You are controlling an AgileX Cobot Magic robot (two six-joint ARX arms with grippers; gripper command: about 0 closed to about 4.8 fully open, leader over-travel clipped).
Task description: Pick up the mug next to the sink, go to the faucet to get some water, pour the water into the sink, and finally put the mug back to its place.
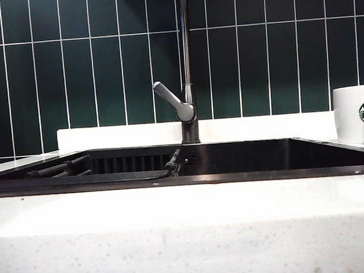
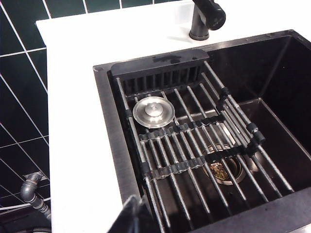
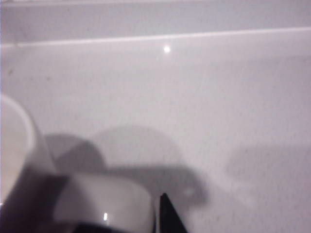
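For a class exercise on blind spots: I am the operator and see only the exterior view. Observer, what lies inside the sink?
Observer: The left wrist view shows a metal rack spanning the sink, with a round steel stopper lying on it.
Operator: Where is the left hand?
Observer: The left hand hangs above the sink's edge, shut, holding nothing.
Operator: And the right hand?
Observer: The right hand is close beside the mug over the white counter. The picture is too blurred to tell whether it is open or shut.
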